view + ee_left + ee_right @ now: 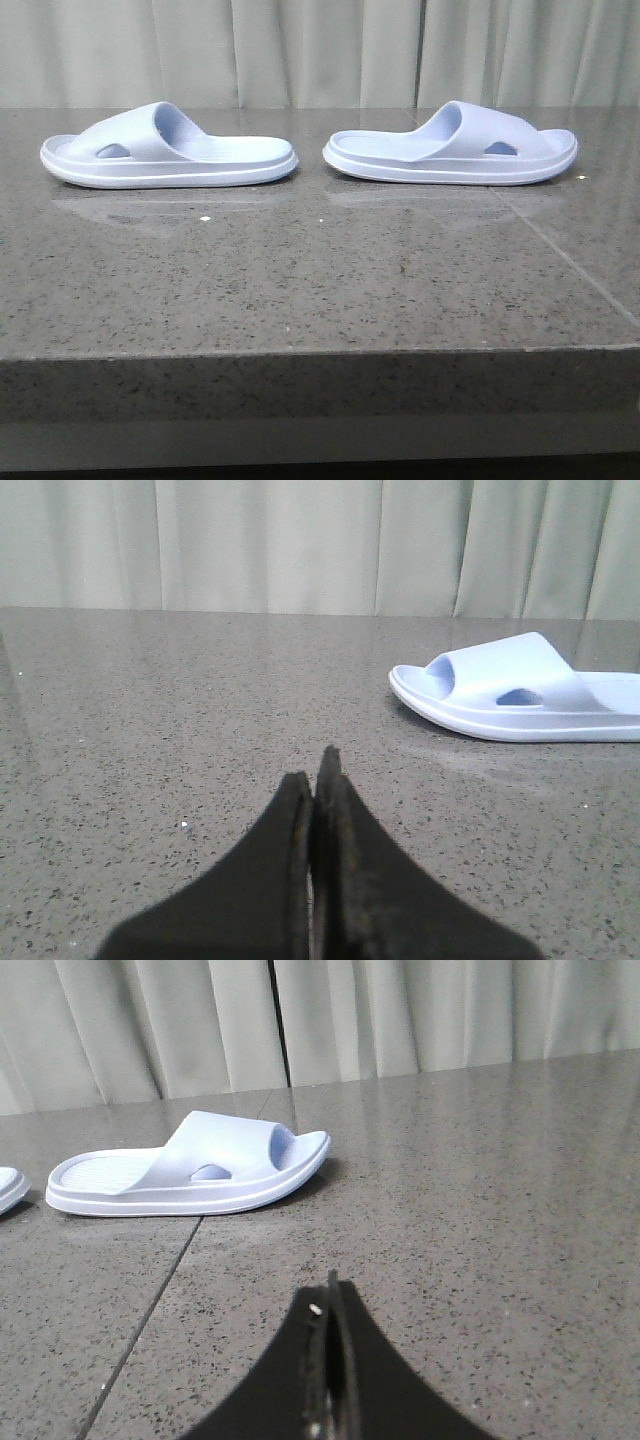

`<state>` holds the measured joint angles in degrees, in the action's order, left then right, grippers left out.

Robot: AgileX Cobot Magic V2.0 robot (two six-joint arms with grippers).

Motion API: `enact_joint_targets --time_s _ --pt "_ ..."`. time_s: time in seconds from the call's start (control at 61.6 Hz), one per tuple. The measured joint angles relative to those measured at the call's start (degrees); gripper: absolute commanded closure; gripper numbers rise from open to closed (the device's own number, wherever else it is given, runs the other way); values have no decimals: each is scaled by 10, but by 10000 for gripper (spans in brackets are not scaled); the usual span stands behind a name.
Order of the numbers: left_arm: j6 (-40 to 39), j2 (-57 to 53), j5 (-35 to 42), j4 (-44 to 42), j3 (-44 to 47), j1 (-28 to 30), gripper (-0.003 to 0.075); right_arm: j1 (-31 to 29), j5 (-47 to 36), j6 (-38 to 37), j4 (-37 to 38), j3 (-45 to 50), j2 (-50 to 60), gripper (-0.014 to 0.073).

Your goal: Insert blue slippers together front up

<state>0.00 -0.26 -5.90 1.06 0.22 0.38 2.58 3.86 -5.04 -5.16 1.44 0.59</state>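
Both slippers lie flat, heels facing, apart, ready to grab. The left slipper (520, 688) sits beyond the closed left gripper (318, 780). The right slipper (195, 1167) sits beyond the closed right gripper (332, 1305).

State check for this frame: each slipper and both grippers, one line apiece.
Left slipper: flat on its sole, toe pointing outward left, not held.
Right slipper: flat on its sole, toe pointing outward right, heel facing the other's heel, apart.
Left gripper: shut, empty.
Right gripper: shut, empty.

Two blue slippers on table (300, 290): left slipper (168, 148), right slipper (452, 146), heels facing, apart.
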Motion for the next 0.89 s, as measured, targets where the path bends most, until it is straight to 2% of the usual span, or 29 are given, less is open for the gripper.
enact_joint_targets --time_s 0.211,0.374,0.487,0.666,0.893 --pt "0 0 -17 6 -18 0 741 0 26 0 0 -15 0 701" --pt "0 23 -100 5 -111 0 741 0 84 0 2 -98 0 701" --pt "0 79 -124 1 -165 0 741 0 123 0 21 -165 -27 701" --pt "0 171 -120 0 -216 0 741 0 170 0 67 -248 -118 701" --pt "0 200 -94 0 -221 0 739 0 186 0 88 -287 -184 691"
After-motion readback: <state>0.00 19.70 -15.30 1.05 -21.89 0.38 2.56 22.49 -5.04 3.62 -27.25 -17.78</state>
